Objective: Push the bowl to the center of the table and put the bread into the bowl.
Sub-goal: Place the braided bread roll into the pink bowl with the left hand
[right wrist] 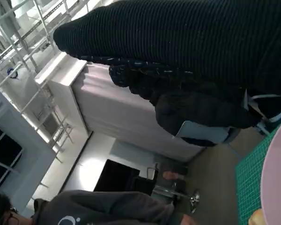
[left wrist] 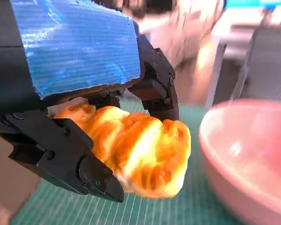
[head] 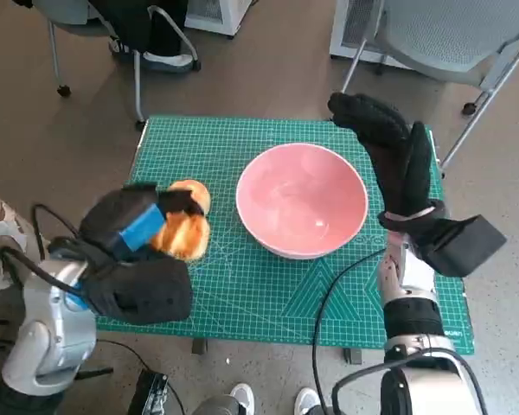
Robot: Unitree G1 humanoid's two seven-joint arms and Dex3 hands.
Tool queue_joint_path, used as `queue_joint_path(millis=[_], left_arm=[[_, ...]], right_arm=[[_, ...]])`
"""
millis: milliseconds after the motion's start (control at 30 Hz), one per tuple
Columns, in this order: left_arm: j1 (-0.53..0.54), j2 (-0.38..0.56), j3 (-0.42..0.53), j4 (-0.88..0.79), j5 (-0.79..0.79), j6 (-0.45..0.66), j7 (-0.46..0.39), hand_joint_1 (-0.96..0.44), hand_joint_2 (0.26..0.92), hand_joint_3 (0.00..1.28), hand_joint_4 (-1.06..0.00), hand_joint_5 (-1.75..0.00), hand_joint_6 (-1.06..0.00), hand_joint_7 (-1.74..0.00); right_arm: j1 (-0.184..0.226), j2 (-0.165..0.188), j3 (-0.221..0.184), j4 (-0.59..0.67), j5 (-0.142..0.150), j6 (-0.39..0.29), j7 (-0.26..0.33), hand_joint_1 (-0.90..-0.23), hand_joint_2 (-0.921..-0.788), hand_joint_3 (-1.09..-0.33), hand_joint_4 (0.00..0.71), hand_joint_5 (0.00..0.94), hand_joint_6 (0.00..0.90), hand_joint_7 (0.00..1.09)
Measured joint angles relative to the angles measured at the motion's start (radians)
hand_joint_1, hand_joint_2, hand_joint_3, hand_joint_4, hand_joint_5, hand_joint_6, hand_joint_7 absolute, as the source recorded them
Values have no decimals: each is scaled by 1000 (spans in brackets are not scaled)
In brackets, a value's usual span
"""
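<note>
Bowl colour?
Pink, plain, no pattern: the bowl shows best in the head view.

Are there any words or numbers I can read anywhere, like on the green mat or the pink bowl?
None can be read.
Green mat: only grid lines and ruler ticks, too small to read.
Pink bowl: plain.
A person's dark top: a pale mark, cut off and unreadable.

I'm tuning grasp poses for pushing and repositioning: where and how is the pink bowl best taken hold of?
By its rim. The bowl stands upright, wide and open-topped, so fingers can probably hook over the thin rim's right side, where the right hand is beside it. The left hand holds the bread, so it isn't free.
</note>
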Motion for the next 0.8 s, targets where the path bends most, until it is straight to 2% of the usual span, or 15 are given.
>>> queue_joint_path(millis=[400,600,800], left_arm=[[-164,-55,-40,23,33,-11,12,5,868,54,-812,-1178,-793,-847],[-254,-114,-98,98,53,-29,26,3,876,49,-821,-1132,-743,-935],[-368,-200,-173,232,76,-41,29,3,901,45,-769,-1198,-700,-976]], right_arm=[[-1,2,-1,-3,2,7,16,-677,-921,-819,191,2,42,451],[1,1,-4,-14,7,10,24,-680,-921,-816,190,2,40,454],[9,-1,-7,-24,8,11,25,-682,-921,-813,189,1,37,456]])
